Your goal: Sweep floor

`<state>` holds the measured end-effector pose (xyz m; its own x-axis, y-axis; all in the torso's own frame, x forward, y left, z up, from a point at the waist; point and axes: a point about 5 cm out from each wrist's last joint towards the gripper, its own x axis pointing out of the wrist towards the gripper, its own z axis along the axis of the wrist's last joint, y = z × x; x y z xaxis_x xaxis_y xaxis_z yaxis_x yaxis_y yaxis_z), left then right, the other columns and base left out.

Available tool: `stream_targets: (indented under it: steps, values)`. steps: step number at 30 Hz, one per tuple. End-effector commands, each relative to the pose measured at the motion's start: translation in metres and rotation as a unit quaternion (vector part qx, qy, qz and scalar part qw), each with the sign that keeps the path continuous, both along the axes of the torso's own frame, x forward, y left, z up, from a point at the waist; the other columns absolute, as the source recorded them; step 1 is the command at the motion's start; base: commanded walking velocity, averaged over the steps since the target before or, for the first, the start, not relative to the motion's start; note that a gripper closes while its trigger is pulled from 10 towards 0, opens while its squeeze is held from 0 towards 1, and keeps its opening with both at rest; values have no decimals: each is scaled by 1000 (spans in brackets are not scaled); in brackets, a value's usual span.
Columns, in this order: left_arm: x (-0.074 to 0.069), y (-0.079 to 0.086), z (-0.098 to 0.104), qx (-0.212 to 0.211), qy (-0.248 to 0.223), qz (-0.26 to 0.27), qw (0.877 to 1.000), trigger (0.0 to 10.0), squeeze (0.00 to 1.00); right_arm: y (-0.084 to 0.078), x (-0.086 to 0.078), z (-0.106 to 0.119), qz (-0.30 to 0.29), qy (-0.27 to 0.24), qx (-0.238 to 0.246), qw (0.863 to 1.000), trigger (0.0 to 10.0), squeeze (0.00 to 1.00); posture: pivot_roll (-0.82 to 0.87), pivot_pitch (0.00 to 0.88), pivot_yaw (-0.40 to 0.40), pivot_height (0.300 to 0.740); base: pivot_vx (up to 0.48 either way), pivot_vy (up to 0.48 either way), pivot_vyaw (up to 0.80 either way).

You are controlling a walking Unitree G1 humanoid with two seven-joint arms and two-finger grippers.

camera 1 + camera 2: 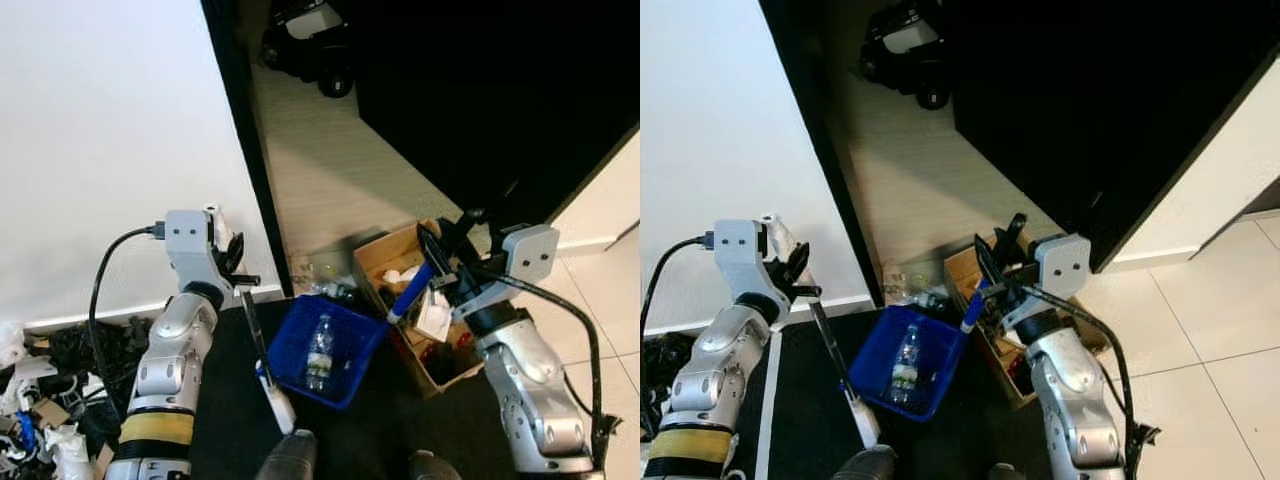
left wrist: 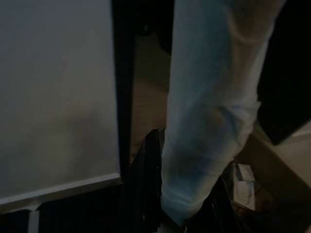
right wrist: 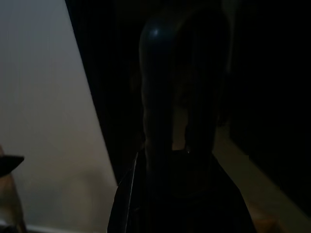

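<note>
Pale plank flooring (image 1: 330, 170) runs from a white wall (image 1: 100, 130) at nine o'clock toward a black cabinet front (image 1: 500, 90) at one o'clock, with a black wheeled machine (image 1: 310, 45) parked at twelve. Low in the left eye view, a blue dustpan (image 1: 325, 350) sits at six o'clock on a black mat (image 1: 230, 400), a clear plastic bottle (image 1: 319, 352) lying inside it. Just beside it at four o'clock stands an open cardboard box (image 1: 400, 275) with white scraps inside. The left gripper (image 1: 232, 258), at eight o'clock, is closed round the top of a dark rod (image 1: 255, 335) that slopes down to a white end (image 1: 280, 408) by the dustpan's near corner. The right gripper (image 1: 440, 255), at four o'clock, is clamped on the dark end of the dustpan's own blue handle, which slants down to the pan's right rim. Dark clutter (image 1: 50, 380) is heaped against the wall at seven o'clock.

From the right eye, the same group sits at six o'clock, with white tiles (image 1: 1200, 320) spreading out at four o'clock.

Along the left wrist, a pale bluish-white handle (image 2: 214, 97) rises between the black fingers (image 2: 146, 189), which press against it; the white wall lies beyond.

Along the right wrist it is very dark: a rounded dark handle end (image 3: 177, 87) stands upright between the fingers.
</note>
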<state>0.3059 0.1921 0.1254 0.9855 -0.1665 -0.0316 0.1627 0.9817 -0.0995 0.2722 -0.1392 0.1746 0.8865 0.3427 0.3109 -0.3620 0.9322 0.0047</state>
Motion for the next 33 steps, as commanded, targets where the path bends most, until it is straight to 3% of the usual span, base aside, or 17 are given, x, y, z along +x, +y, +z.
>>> stream_targets:
  steps: [1, 10, 14, 21, 26, 30, 32, 33]
  values:
    - [1, 2, 5, 5, -15, 1, 1000, 10000, 0, -6, 4, 25, -7, -48, 21, 999, 10000, 0, 88, 125, 52, 740, 0, 0, 0]
    - [2, 5, 9, 7, -21, 8, 1000, 10000, 0, -19, 19, 58, -18, -98, 25, 995, 10000, 0, 106, 115, 45, 740, 0, 0, 0]
    - [0, 9, 9, 7, -22, 16, 1000, 10000, 0, -64, 53, 73, -123, -107, 46, 985, 10000, 0, 122, 116, 40, 740, 0, 0, 0]
    - [-2, 11, 9, 9, -21, 17, 1000, 10000, 0, -75, 71, 89, -158, -130, 42, 978, 10000, 0, 143, 121, 37, 740, 0, 0, 0]
    - [-15, 25, 8, 22, -17, 37, 999, 10000, 0, -81, 97, 121, -190, -166, -21, 967, 10000, 0, 194, 151, 18, 740, 0, 0, 0]
    - [-22, 31, 7, 28, -12, 45, 998, 10000, 0, -82, 103, 126, -192, -170, -42, 966, 10000, 0, 207, 170, 12, 740, 0, 0, 0]
    - [-40, 39, 0, 39, 5, 59, 998, 10000, 0, -86, 110, 131, -198, -172, -93, 960, 10000, 0, 237, 196, 7, 740, 0, 0, 0]
    - [-40, 39, 0, 39, 5, 59, 998, 10000, 0, -86, 110, 131, -198, -172, -93, 960, 10000, 0, 237, 196, 7, 740, 0, 0, 0]
